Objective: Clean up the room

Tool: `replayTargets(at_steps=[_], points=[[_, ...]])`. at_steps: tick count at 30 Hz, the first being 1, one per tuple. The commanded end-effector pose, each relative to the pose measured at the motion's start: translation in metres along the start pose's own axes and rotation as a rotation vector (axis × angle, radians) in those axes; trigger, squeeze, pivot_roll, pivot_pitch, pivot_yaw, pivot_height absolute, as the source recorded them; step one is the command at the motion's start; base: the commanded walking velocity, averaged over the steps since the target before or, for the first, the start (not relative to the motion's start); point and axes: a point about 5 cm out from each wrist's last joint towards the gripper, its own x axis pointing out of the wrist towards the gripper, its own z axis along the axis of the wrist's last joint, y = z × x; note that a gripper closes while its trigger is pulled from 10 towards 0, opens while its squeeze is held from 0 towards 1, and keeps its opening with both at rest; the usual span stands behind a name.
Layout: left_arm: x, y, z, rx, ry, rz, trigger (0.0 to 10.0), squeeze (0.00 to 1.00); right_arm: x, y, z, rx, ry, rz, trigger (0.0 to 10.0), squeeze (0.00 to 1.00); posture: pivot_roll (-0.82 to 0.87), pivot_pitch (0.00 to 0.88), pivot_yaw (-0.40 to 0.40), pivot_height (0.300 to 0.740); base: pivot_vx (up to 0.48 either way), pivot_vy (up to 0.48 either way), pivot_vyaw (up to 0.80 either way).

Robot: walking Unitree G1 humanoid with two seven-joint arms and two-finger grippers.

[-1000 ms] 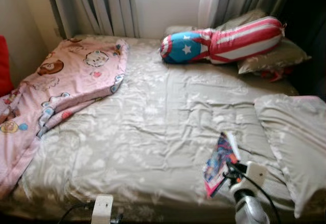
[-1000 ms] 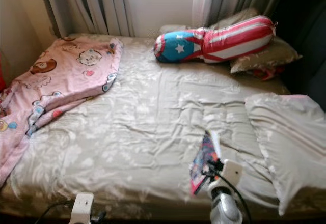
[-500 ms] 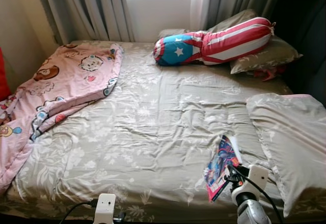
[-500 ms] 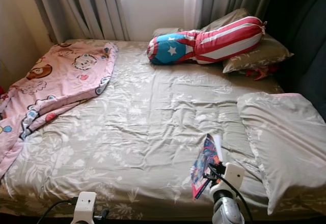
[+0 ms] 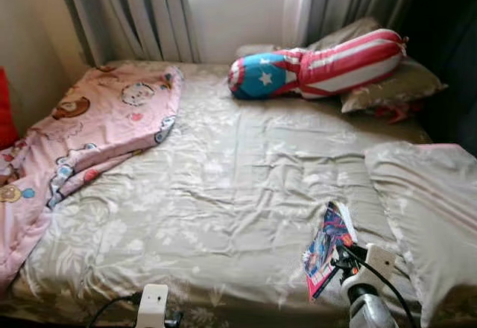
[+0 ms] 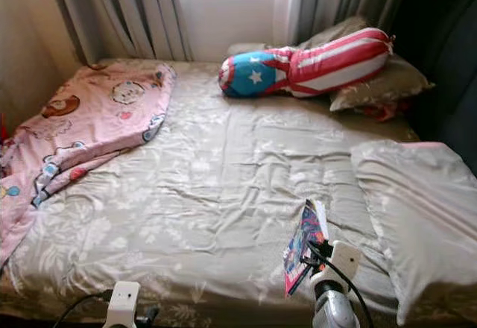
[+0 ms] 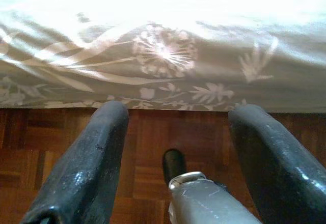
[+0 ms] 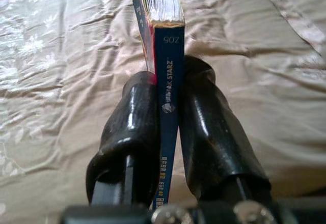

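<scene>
My right gripper point(image 8: 166, 107) is shut on a thin colourful book point(image 8: 167, 76), its two black fingers point(image 8: 133, 117) pressing both sides of the blue spine. In the left eye view the book point(image 5: 326, 247) stands on edge above the bed's near right part, just over my right wrist point(image 5: 363, 298). My left gripper point(image 7: 175, 158) hangs open low at the bed's front edge, above wooden floor, with nothing between its fingers point(image 7: 89, 168). The left wrist point(image 5: 153, 302) shows at the bottom of the left eye view.
The bed point(image 5: 223, 171) has a grey flowered sheet. A pink cartoon blanket point(image 5: 89, 127) lies crumpled at its left. A red, white and blue bolster point(image 5: 320, 67) and grey pillows point(image 5: 391, 86) sit at the head. A large grey pillow point(image 5: 428, 209) lies at right.
The camera has shifted slightly up and down over the bed. My right gripper still holds the book in about the same place. The left arm has moved a little.
</scene>
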Motion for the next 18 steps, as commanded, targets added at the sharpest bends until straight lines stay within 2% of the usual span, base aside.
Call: replayTargets(at_steps=[1, 9, 18], points=[[-0.0011, 0.0022, -0.0038, 0.002, 0.018, 0.003, 10.0, 0.00, 0.0042, 0.0052, 0.0078, -0.007, -0.038, 0.015, 10.0, 0.00, -0.04, 0.000, -0.034, 0.740, 0.334, 0.000, 0.00], [-0.0013, 0.0014, -0.0039, -0.002, 0.012, 0.000, 10.0, 0.00, 0.0050, 0.0053, 0.0076, -0.011, -0.033, 0.012, 10.0, 0.00, -0.03, 0.000, -0.037, 0.740, 0.325, 0.000, 0.00], [-0.0005, 0.0042, 0.0017, -0.014, -0.025, 0.014, 10.0, 0.00, 0.0051, 0.0052, 0.0077, -0.014, -0.036, 0.008, 10.0, 0.00, -0.03, 0.000, -0.037, 0.740, 0.000, 0.000, 0.00]])
